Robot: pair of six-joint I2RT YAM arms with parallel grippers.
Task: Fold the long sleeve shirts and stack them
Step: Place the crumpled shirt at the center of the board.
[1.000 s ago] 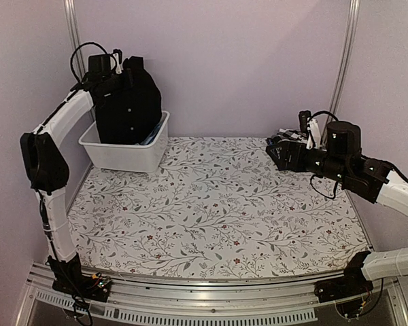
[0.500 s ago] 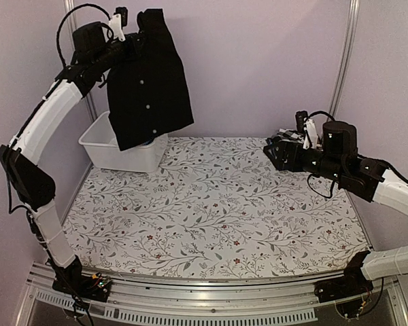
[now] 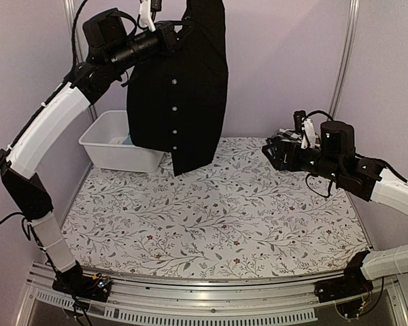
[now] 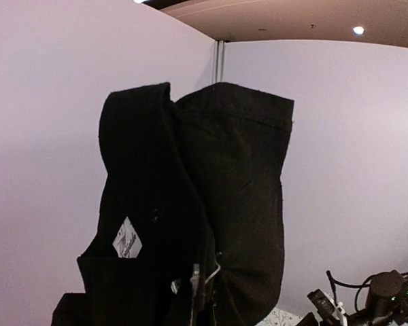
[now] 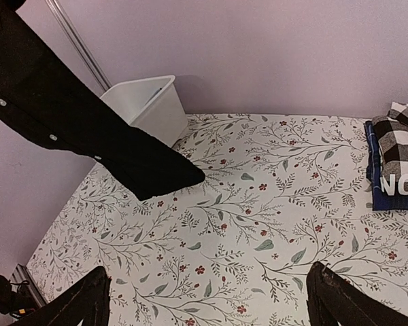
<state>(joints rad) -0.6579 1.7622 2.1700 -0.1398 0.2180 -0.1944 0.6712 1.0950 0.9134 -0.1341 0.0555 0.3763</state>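
Observation:
A plain black collared shirt with small white buttons hangs full length from my left gripper, which is shut on its top edge high above the table's back left. Its lower hem dangles just over the floral cloth. In the left wrist view the black shirt fills the middle and buries the jaws. My right gripper stands open over the table's right side, nothing between its fingers. Folded at the right edge lie a black-and-white checked shirt and a dark shirt with white lettering.
A white plastic bin stands at the back left of the table, partly behind the hanging shirt. The floral tablecloth covers the table. Lilac walls and metal posts close in the back and sides.
My left arm has lifted the black shirt out of the bin, up and to the right, and the shirt has unfurled to hang long. The right arm has barely moved.

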